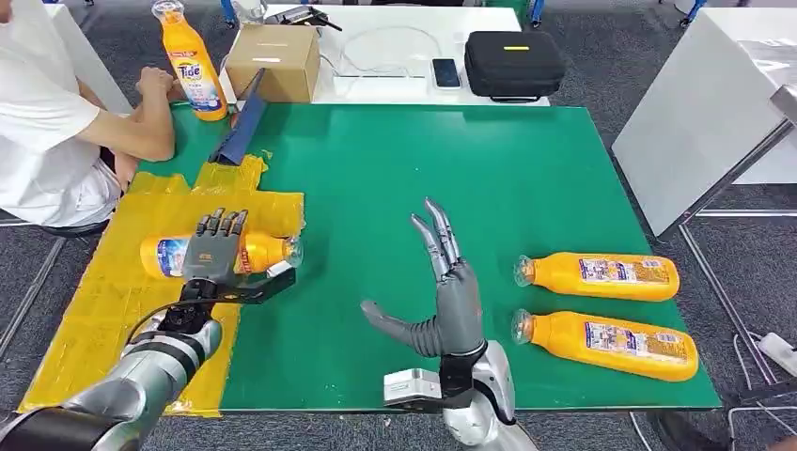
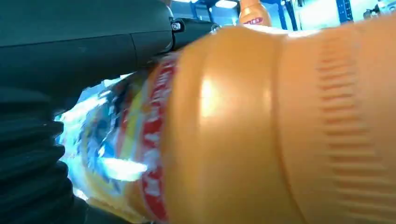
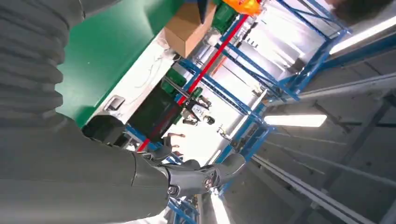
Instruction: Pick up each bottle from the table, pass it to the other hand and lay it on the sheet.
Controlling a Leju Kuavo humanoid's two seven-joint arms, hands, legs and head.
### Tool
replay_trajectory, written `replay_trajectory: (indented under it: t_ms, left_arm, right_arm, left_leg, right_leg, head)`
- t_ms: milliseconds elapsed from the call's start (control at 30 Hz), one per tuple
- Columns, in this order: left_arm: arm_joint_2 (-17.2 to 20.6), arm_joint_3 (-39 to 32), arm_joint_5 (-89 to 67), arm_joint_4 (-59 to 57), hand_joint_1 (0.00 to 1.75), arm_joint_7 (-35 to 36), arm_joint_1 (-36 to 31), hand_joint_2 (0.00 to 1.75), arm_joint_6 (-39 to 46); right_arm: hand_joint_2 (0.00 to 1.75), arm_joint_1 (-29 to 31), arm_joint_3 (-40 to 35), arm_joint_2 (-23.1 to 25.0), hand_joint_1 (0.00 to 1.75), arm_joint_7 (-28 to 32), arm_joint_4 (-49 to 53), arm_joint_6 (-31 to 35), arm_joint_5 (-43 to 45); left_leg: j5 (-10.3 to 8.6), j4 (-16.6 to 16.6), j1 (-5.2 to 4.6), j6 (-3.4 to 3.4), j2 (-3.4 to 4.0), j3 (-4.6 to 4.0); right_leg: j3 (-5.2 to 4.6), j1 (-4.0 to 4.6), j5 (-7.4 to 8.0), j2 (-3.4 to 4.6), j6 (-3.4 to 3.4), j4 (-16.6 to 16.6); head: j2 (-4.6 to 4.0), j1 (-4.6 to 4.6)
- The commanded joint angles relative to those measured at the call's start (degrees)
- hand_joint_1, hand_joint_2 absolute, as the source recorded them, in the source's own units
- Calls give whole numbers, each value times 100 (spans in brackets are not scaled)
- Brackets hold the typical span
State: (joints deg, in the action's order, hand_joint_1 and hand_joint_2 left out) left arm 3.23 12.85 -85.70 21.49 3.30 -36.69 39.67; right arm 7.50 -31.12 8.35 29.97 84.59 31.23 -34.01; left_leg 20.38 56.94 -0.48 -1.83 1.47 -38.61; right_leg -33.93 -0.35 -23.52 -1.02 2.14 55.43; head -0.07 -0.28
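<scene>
Right hand point(image 1: 449, 299), fingers spread and empty; left hand point(image 1: 214, 250) grips a sideways bottle point(image 1: 252, 254) over the yellow sheet point(image 1: 103, 310) at the desk's left edge.

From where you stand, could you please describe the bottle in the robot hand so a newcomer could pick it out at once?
Start at the green table and go to the yellow sheet on its left side. The orange bottle lies sideways over the sheet's edge, gripped by the left robot hand. Unlike the two bottles lying on the right, it alone is held.
</scene>
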Motion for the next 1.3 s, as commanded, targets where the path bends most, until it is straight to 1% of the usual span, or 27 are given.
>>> replay_trajectory:
  t_ms: [33, 67, 100, 133, 167, 200, 233, 267, 300, 333, 567, 600, 633, 700, 733, 767, 800, 833, 900, 933, 967, 1000, 1067, 1133, 1167, 1233, 1300]
  left_arm:
    - [-108, -720, 435, -121, 0, -671, 55, 175, 33]
    - [-122, -753, 447, -73, 0, -703, 73, 175, 33]
    - [-184, -896, 609, 70, 0, -943, 127, 175, 33]
    - [-201, -917, 634, 92, 0, -986, 133, 175, 33]
    - [-201, -917, 634, 92, 0, -986, 133, 175, 33]
    - [-260, -1026, 736, 221, 0, -1172, 176, 175, 33]
    - [-304, -1113, 779, 343, 0, -1303, 216, 175, 33]
    - [-304, -1113, 779, 343, 0, -1303, 216, 175, 33]
    - [-348, -1183, 826, 510, 0, -1415, 264, 175, 33]
    - [-427, -1338, 980, 824, 0, -1672, 369, 175, 33]
    - [-427, -1338, 980, 824, 0, -1672, 369, 175, 33]
    - [-467, -1406, 1038, 937, 0, -1786, 421, 175, 33]
    - [-564, -1644, 1178, 1272, 0, -2158, 550, 175, 33]
    - [-807, -2024, 1460, 2042, 0, -2862, 879, 175, 33]
    - [-1004, -2154, 2133, 2353, 0, -3502, 1045, 175, 33]
    - [-999, -1843, 2636, 2629, 0, -3580, 1213, 175, 13]
    - [-927, -1449, 3257, 3394, 0, -3582, 1555, 175, -260]
    - [-892, -1289, 3531, 3825, 0, -3607, 1740, 175, -337]
    - [-843, -918, 4652, 5503, 0, -3628, 2443, 175, -1037]
    - [-827, -842, 4979, 5983, 0, -3530, 2649, 175, -1400]
    - [-812, -812, 4986, 6229, 0, -3444, 2760, 175, -1472]
    - [-790, -787, 5214, 6398, 0, -3318, 2849, 175, -1806]
    - [-790, -809, 5219, 6337, 0, -3319, 2843, 175, -1817]
    - [-795, -821, 5450, 6242, 0, -3363, 2813, 175, -2068]
    - [-801, -840, 5754, 6228, 0, -3305, 2833, 175, -2485]
    - [-842, -841, 6017, 6215, 0, -3254, 2893, 175, -2889]
    - [-875, -773, 6071, 6209, 0, -3241, 2960, 175, -3064]
  right_arm:
    - [175, 299, -154, -200, 0, -140, -523, -38, -159]
    - [175, 298, -153, -203, 0, -146, -530, -38, -170]
    - [175, 299, -146, -217, 0, -194, -549, -45, -230]
    - [175, 300, -142, -222, 0, -199, -555, -46, -237]
    - [175, 300, -142, -222, 0, -199, -555, -46, -237]
    - [175, 298, -122, -228, 0, -233, -573, -59, -290]
    - [175, 293, -107, -228, 0, -259, -585, -64, -336]
    - [175, 293, -107, -228, 0, -259, -585, -64, -336]
    - [175, 288, -95, -227, 0, -276, -593, -63, -370]
    - [175, 290, -80, -228, 0, -312, -610, -59, -423]
    - [175, 290, -80, -228, 0, -312, -610, -59, -423]
    - [175, 288, -68, -228, 0, -337, -619, -49, -457]
    - [175, 277, -48, -228, 0, -361, -618, -41, -496]
    - [175, 272, -6, -274, 0, -579, -667, 36, -827]
    - [175, 259, 51, -342, 0, -838, -674, 45, -1133]
    - [175, 250, 132, -405, 0, -963, -669, 22, -1271]
    - [175, 247, 231, -474, 0, -1160, -678, -14, -1549]
    - [175, 249, 289, -516, 0, -1291, -681, -30, -1721]
    - [175, 295, 607, -724, 0, -1934, -778, -120, -2562]
    - [175, 334, 745, -847, 0, -2113, -861, -299, -2723]
    - [175, 354, 856, -905, 0, -2067, -898, -331, -2704]
    - [175, 387, 1005, -1046, 0, -2208, -975, -456, -2875]
    - [175, 390, 1101, -1052, 0, -2117, -1014, -500, -2858]
    - [175, 384, 1132, -1096, 0, -2184, -1018, -619, -2989]
    - [175, 379, 1194, -1231, 0, -2349, -1002, -776, -3127]
    - [175, 410, 1324, -1442, 0, -2492, -1055, -983, -3221]
    - [175, 461, 1532, -1608, 0, -2478, -1130, -1089, -3164]
  left_leg:
    - [12, -1, 4, 11, 1, 28]
    - [7, -3, 2, 8, 0, 19]
    - [13, -1, 4, 12, -2, 29]
    - [8, -3, 2, 9, -2, 19]
    - [14, 0, 3, 13, -8, 31]
    - [7, -2, 3, 9, -3, 18]
    - [15, 2, 5, 14, -9, 30]
    - [9, 0, 4, 10, -10, 21]
    - [6, -1, 3, 8, -7, 14]
    - [14, 3, 4, 13, -15, 27]
    - [12, 2, 4, 12, -7, 22]
    - [11, 2, 4, 11, -1, 18]
    - [17, 5, 5, 16, -6, 29]
    - [8, 0, 3, 10, -10, 15]
    - [18, 6, 5, 15, -14, 30]
    - [15, 2, 3, 11, -14, 26]
    - [9, -2, 1, 6, -15, 18]
    - [18, 4, 3, 10, -17, 29]
    - [12, 2, 2, 5, -4, 12]
    - [22, 9, 3, 8, -5, 21]
    - [18, 7, 3, 7, 10, 9]
    - [22, 6, -1, 10, 6, 7]
    - [25, 6, -4, 14, -6, 14]
    - [25, 9, -4, 16, -24, 17]
    - [18, 5, -5, 11, -25, 9]
    - [20, 3, -7, 14, -21, 17]
    - [24, 3, -7, 16, -21, 27]
  right_leg:
    - [25, 0, -6, 16, -5, -5]
    - [16, -1, -3, 10, -3, -5]
    - [26, -1, -7, 13, -5, -4]
    - [16, -1, -4, 9, -4, -5]
    - [27, -3, -10, 9, -5, -3]
    - [14, -1, -3, 8, -4, -5]
    - [27, -2, -11, 9, -6, -2]
    - [19, -1, -7, 4, -4, -4]
    - [11, -2, -4, 4, -3, -4]
    - [26, -2, -12, 3, -5, -1]
    - [19, -2, -8, 8, -6, -1]
    - [14, -1, -6, 11, -5, -2]
    - [24, -2, -12, 11, -8, 2]
    - [12, -2, -6, 0, -4, -3]
    - [28, -3, -15, 5, -6, 1]
    - [25, -3, -11, 2, -3, -5]
    - [16, -5, -8, -6, 0, -7]
    - [26, -4, -15, -3, -1, -5]
    - [10, -3, -5, 9, 0, -6]
    - [21, -4, -12, 13, 0, -4]
    - [6, -1, -4, 19, 0, -6]
    - [3, -3, -4, 13, -1, -6]
    - [9, -7, -8, 5, -2, -6]
    - [15, -9, -16, -5, 0, -2]
    - [4, -8, -12, -5, 4, -6]
    - [16, -11, -15, 2, 7, -7]
    - [26, -11, -14, 2, 4, -7]
  head:
    - [2, 0]
    - [2, 0]
    - [0, 2]
    - [0, 0]
    - [0, 0]
    - [0, 0]
    - [0, 0]
    - [0, 0]
    - [2, 0]
    - [0, 0]
    - [0, 2]
    - [0, 0]
    - [0, 0]
    - [0, 2]
    - [0, 0]
    - [0, 0]
    - [0, -2]
    - [0, 0]
    - [0, 0]
    - [0, 0]
    - [0, 0]
    - [0, 2]
    - [0, 0]
    - [0, 0]
    - [0, 2]
    - [0, 0]
    - [0, 0]
